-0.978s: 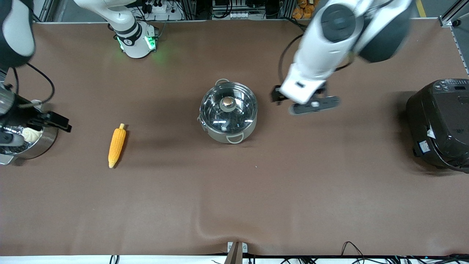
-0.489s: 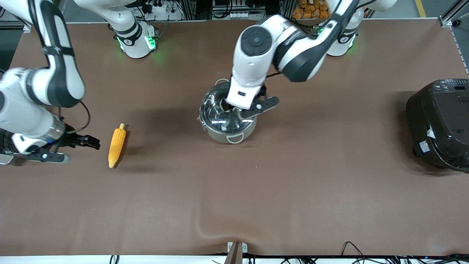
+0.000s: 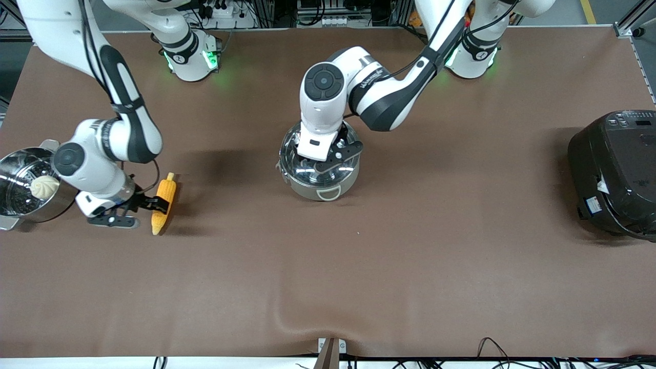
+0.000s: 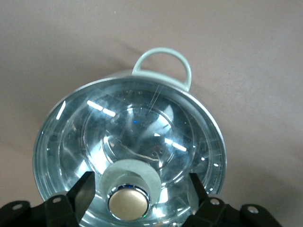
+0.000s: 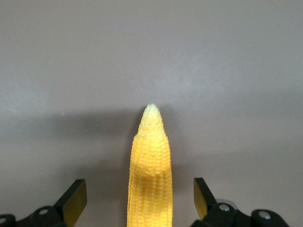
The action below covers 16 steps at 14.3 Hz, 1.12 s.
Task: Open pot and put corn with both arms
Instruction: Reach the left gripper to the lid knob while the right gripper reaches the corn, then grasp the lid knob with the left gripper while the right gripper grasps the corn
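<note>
You have the pot (image 3: 319, 166), lid on, mid-table nearer the base edge. Left gripper (image 4: 137, 195) hangs over it, jaws spread either side of the knob (image 4: 127, 203). Toward the right arm's end, the corn (image 3: 164, 203) lies between the right gripper's (image 5: 139, 198) parted jaws.

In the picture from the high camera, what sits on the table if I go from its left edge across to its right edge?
Steamer basket with a bun → corn, right tool around it → pot, left tool over its lid → black cooker.

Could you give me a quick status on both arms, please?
Left tool open, straddling lid knob on pot. Right tool open, astride corn. Nothing in the way.
</note>
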Tool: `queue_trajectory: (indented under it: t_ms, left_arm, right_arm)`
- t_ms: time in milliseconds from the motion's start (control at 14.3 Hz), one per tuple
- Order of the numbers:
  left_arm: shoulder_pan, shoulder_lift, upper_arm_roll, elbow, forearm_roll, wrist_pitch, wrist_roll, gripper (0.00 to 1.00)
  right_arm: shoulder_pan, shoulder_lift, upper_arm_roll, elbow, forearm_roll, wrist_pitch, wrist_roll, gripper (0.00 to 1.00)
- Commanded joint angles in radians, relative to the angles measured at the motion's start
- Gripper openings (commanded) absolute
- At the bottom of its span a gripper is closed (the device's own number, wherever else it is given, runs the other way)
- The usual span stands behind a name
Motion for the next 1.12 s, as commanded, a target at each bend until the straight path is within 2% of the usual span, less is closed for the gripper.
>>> queue_trajectory:
  t_ms: [0, 210, 559, 699, 839, 978, 1048]
  left_arm:
    - [-0.020, 0.006, 0.010, 0.015, 0.004, -0.018, -0.032, 0.82]
    - [-0.033, 0.017, 0.010, 0.006, 0.026, -0.020, -0.043, 0.76]
    - [-0.048, 0.030, 0.010, -0.014, 0.045, -0.021, -0.055, 0.75]
    - [-0.048, 0.032, 0.010, -0.014, 0.047, -0.034, -0.067, 0.71]
    - [-0.048, 0.032, 0.009, -0.014, 0.047, -0.041, -0.067, 0.66]
    - [-0.050, 0.032, 0.009, -0.014, 0.047, -0.043, -0.069, 0.54]
    - [-0.050, 0.032, 0.009, -0.012, 0.047, -0.046, -0.069, 0.46]
  right_arm:
    - [-0.005, 0.022, 0.007, -0.004, 0.004, 0.023, -0.007, 1.00]
    - [-0.010, 0.045, 0.007, 0.002, 0.004, 0.036, -0.016, 1.00]
    - [-0.063, 0.080, 0.013, -0.003, 0.006, 0.068, -0.128, 1.00]
    - [-0.100, 0.091, 0.077, -0.001, 0.014, 0.069, -0.125, 1.00]
    - [-0.114, 0.093, 0.097, -0.003, 0.015, 0.068, -0.119, 1.00]
    - [-0.114, 0.093, 0.102, -0.001, 0.017, 0.066, -0.115, 1.00]
    - [-0.114, 0.093, 0.104, -0.001, 0.017, 0.066, -0.115, 1.00]
